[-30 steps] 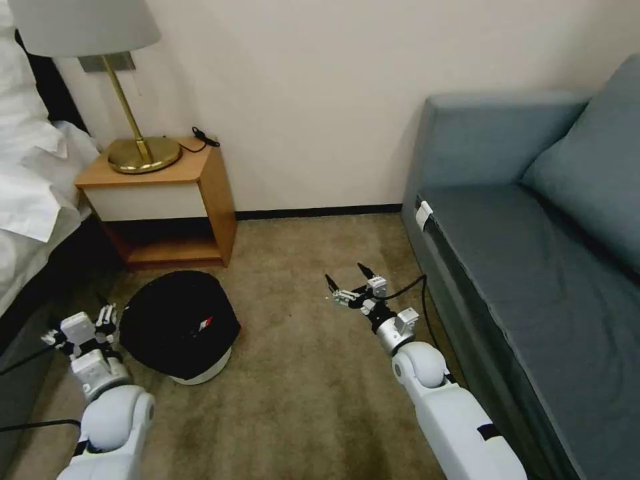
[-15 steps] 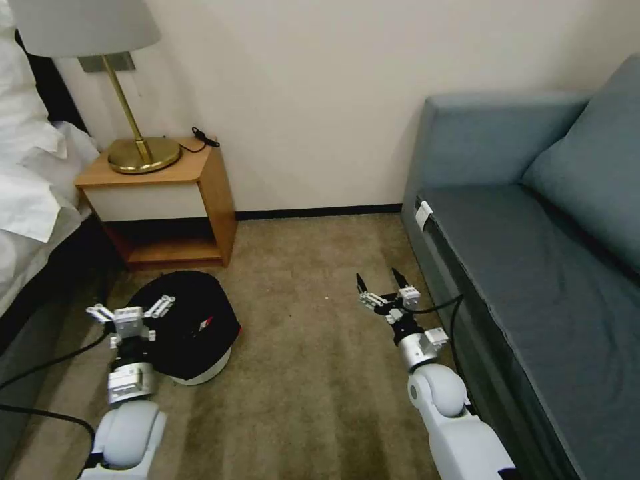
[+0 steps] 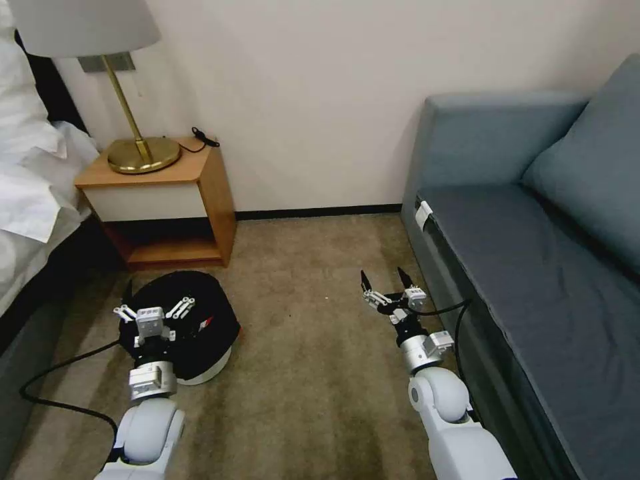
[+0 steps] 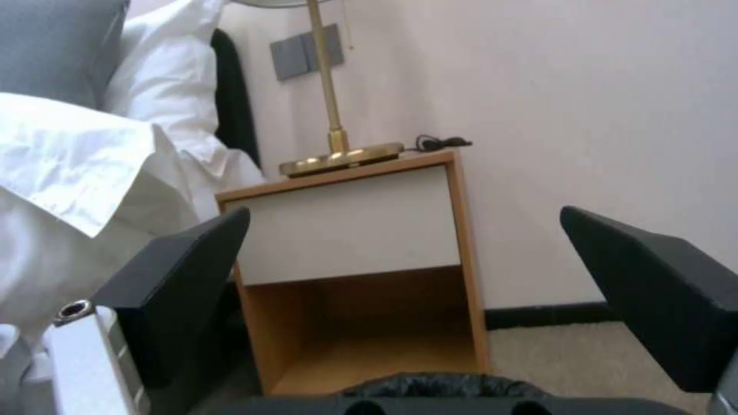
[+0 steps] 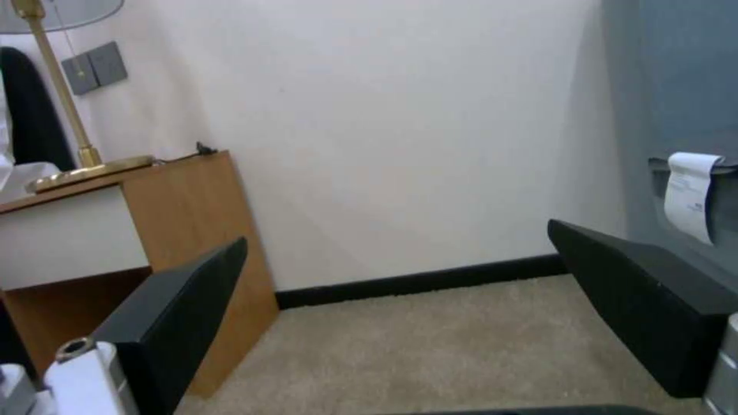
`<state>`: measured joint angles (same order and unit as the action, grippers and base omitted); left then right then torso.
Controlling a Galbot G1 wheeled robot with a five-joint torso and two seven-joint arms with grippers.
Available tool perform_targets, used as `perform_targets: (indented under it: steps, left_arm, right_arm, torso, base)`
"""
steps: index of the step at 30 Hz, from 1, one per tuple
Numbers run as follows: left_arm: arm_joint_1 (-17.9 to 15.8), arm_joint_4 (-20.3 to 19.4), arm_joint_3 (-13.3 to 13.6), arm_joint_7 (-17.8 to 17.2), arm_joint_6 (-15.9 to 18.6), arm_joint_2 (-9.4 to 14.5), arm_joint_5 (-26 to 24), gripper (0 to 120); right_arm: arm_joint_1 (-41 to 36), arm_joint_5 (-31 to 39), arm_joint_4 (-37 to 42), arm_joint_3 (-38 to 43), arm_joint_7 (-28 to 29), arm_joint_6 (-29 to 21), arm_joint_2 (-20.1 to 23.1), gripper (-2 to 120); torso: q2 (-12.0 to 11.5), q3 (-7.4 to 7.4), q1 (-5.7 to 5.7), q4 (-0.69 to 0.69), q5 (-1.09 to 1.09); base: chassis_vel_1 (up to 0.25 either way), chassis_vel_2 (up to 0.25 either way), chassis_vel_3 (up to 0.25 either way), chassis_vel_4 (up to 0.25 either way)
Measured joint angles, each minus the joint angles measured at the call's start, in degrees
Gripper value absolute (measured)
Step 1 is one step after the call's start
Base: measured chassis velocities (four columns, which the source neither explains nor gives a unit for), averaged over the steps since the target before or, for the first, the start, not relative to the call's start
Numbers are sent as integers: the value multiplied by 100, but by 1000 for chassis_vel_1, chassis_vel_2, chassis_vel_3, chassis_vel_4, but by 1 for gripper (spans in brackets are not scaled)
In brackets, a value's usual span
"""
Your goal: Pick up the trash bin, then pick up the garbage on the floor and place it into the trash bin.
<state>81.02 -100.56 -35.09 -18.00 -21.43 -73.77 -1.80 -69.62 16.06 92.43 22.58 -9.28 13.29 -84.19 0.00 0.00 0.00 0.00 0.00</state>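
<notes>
- On the tan carpet [image 3: 313, 373], in front of the open wooden nightstand [image 3: 167, 200], the round, low white trash bin lined with a crinkly black plastic bag [image 3: 200, 327] is sitting upright, with a small red-and-white scrap [image 3: 206, 323] showing inside the bag.
- The left gripper [image 3: 155, 306] is hanging over the near-left part of the bin's rim, its fingers spread wide and clasping nothing.
- In the left wrist view, the two dark fingers [image 4: 177, 288] are standing far apart, framing the nightstand [image 4: 361, 230], and the crinkled black edge of the bin [image 4: 446, 383] is peeking up just beneath them.
- The right gripper [image 3: 388, 280] is hovering above bare carpet, well apart from the bin and just beside the front edge of the grey-blue fabric sofa [image 3: 533, 267], and it too is released, with both tips pointing toward the cream wall [image 3: 320, 100].
- In the right wrist view, the splayed fingers [image 5: 177, 323] are bracketing empty carpet [image 5: 430, 346] and the dark baseboard [image 5: 415, 282].
- A brass table lamp with a pale shade [image 3: 133, 133] is standing on the nightstand, and white bedding [image 3: 33, 173] is draping down at its left.
</notes>
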Motion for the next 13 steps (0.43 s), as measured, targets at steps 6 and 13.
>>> perform_targets:
  steps: [6, 13]
  left_arm:
    - [-1, 2, -4, -9, 6, 0, -5, 100]
    - [0, 3, -7, -15, 10, 1, -8, 100]
  right_arm:
    - [5, 2, -9, -5, -4, -2, 2, 100]
    - [9, 4, -15, -8, -7, -4, 4, 100]
  torso:
    - [0, 0, 0, 0, 0]
    - [0, 0, 0, 0, 0]
  base:
    - [0, 0, 0, 0]
    - [0, 0, 0, 0]
